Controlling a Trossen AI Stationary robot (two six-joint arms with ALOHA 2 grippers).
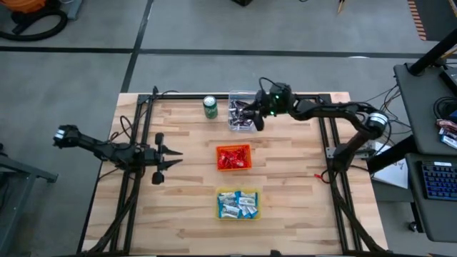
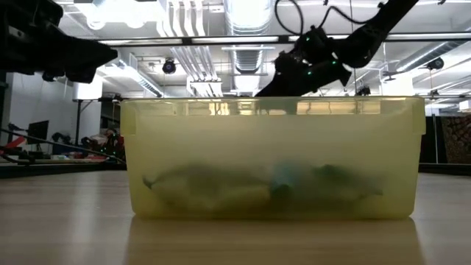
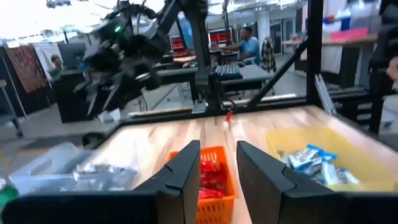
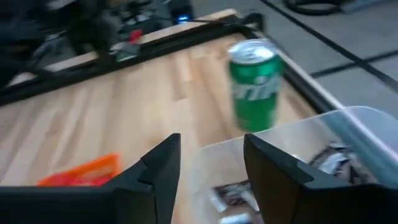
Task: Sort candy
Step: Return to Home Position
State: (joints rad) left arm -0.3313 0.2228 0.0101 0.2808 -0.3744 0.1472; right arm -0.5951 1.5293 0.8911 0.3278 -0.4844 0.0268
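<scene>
Now the right gripper (image 4: 210, 149) hangs empty, fingers parted, the clear bin (image 4: 357, 127) of dark candy (image 4: 328, 159) just beneath them; the left gripper (image 3: 217, 152), fingers also parted, faces the orange bin (image 3: 219, 204).

Red candy (image 1: 234, 158) is showing in the orange bin (image 1: 218, 158), blue-and-white candy (image 1: 238, 203) in the yellow bin (image 1: 238, 218), dark candy (image 1: 240, 118) in the clear bin (image 1: 243, 93); the green can (image 1: 210, 106) is standing on pale, plank-striped tabletop (image 1: 178, 207).

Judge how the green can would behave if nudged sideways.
The can stands upright, tall for its base, so it would probably tip rather than slide. Once down, its round body would likely roll on the table. Smooth metal looks slippery; whether it is full cannot be told.
</scene>
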